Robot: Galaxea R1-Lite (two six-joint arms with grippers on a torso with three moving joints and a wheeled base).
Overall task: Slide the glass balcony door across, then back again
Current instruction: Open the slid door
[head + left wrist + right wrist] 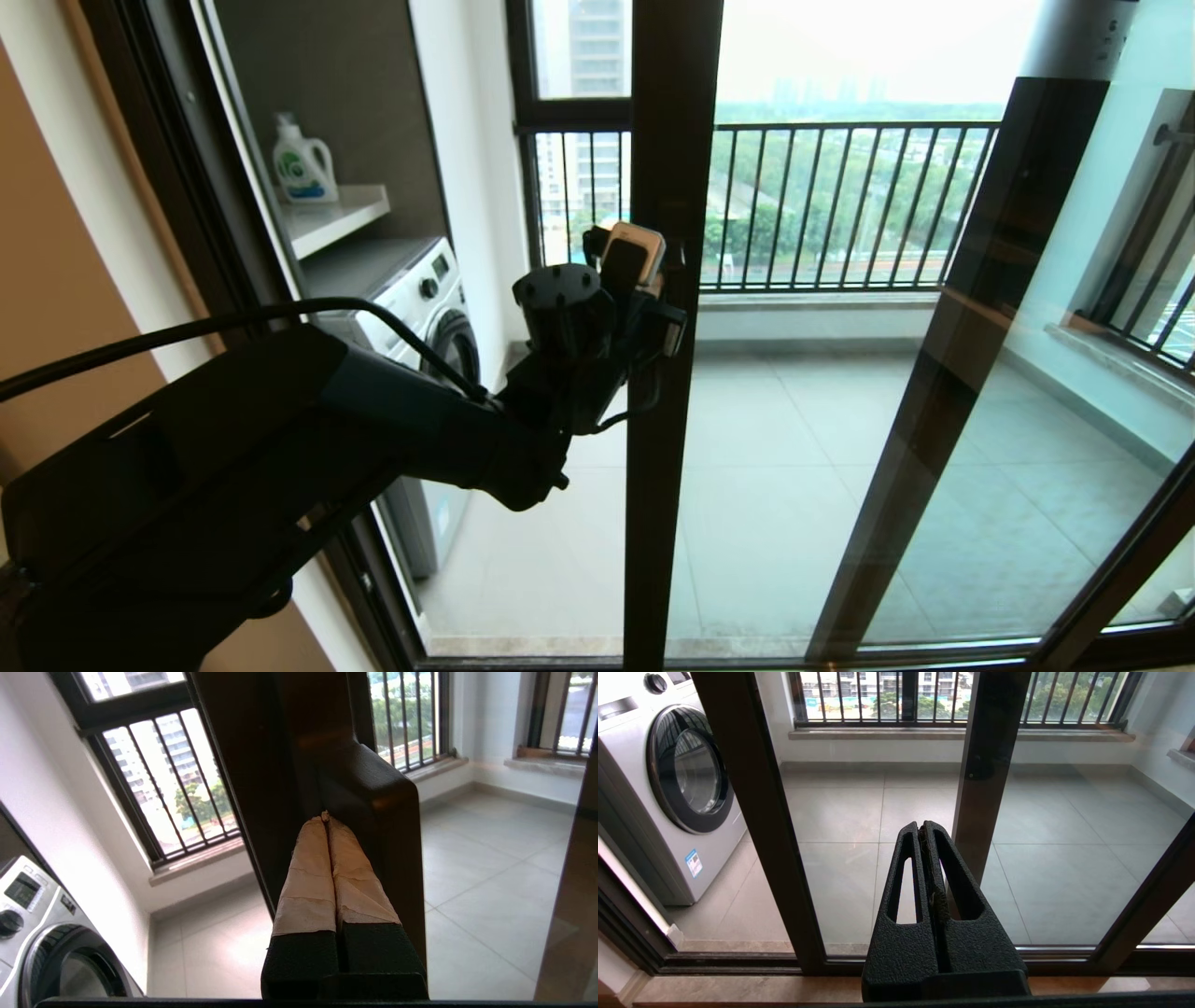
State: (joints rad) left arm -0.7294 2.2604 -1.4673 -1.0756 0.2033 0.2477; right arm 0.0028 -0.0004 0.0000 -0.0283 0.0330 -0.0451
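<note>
One hand at the door's leading edge

One arm is at work: the left hand (653, 271) is raised against the vertical stile of the glass balcony door (667, 373), and everything here can be placed from that stile. In the left wrist view the two taped fingers (308, 877) are pressed together, holding nothing, with their tips touching the dark frame beside a boxy dark handle (373, 793) fixed to it. The stile's long axis runs floor to ceiling, so the hand meets it square-on, and the sliding direction lies across that axis, sideways along the bottom track.

On the washing machine (434, 308) side of the stile the doorway looks open, with bare balcony tiles showing; on the far side sits the door's glass, overlapping a second dark-framed panel (990, 355). Behind both is the railing (840, 205).

As I judge it, the door is part-way along its travel, and the next push depends on which face of the stile the fingers bear on; that contact is hard to read.

The right hand (927, 833) is out of the head view, well above the track, closed and empty, so the left is clearly nearer.
</note>
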